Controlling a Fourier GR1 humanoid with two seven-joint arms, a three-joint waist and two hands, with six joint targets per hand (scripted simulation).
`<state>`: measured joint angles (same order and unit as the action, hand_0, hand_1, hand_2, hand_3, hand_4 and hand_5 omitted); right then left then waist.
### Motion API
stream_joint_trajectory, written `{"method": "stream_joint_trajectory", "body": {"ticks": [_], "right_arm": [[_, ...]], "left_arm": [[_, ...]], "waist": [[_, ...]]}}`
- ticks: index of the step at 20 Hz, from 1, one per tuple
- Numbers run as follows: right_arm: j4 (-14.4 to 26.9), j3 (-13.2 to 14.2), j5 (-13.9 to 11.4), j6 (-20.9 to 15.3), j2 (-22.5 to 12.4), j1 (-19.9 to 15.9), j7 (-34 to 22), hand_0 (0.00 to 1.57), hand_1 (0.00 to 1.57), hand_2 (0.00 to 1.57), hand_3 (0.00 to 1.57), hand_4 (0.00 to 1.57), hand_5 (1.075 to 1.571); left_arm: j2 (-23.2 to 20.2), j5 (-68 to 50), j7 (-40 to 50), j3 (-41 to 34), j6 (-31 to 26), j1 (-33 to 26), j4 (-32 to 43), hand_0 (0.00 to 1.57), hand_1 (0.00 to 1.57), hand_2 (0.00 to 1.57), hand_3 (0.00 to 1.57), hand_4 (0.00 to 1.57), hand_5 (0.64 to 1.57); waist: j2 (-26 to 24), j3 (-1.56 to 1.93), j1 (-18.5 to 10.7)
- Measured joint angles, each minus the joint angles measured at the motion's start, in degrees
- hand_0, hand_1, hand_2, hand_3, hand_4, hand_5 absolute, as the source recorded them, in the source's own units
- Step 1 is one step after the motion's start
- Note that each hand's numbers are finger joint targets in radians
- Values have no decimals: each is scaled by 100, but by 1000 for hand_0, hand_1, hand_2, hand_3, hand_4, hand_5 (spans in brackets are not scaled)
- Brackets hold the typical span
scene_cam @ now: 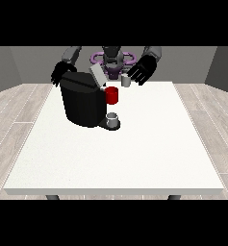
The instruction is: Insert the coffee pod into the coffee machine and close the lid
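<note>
Coffee machine (82, 103), black and bulky, stands toward the far left part of the white bench (134, 153), with its grey lid (97, 75) tilted up and open, presumably so the pod chamber (112, 95), the red part beside the lid's hinge, can take a pod from above. A small grey cup (113, 119) sits on the machine's tray, under the spout, ready to catch a brew. The coffee pod (126, 81), a small grey cylinder, is in the air just off the fingers of the hand at the view's right (140, 71), slightly above and to the right of the chamber; that hand's fingers look spread, and whether they touch the pod I cannot tell. The hand at the view's left (61, 72) hangs behind the machine's far corner with fingers relaxed, holding nothing, likely kept out of the way. Insertion and lid closing both look not yet done.
</note>
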<state>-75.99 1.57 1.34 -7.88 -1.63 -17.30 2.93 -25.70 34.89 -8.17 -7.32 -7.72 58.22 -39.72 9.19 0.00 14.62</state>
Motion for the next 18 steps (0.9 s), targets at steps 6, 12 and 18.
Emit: {"method": "stream_joint_trajectory", "body": {"ticks": [6,12,18], "right_arm": [[-33,-13,-66,-67,-25,-100,141,0,0,0,0,480,1571],[-148,65,-42,-117,-83,-202,-10,0,0,0,0,517,1571],[-93,128,40,-54,-95,-183,35,0,0,0,0,498,1571]], "left_arm": [[-140,5,105,-77,-128,499,55,1282,1282,1329,1263,517,1571],[-50,101,131,-57,21,592,128,1306,1306,1328,1245,487,1571],[2,127,212,-39,-87,751,190,1326,1326,1335,1233,503,1571]], "waist": [[255,0,140],[358,0,188],[407,1,195]]}}
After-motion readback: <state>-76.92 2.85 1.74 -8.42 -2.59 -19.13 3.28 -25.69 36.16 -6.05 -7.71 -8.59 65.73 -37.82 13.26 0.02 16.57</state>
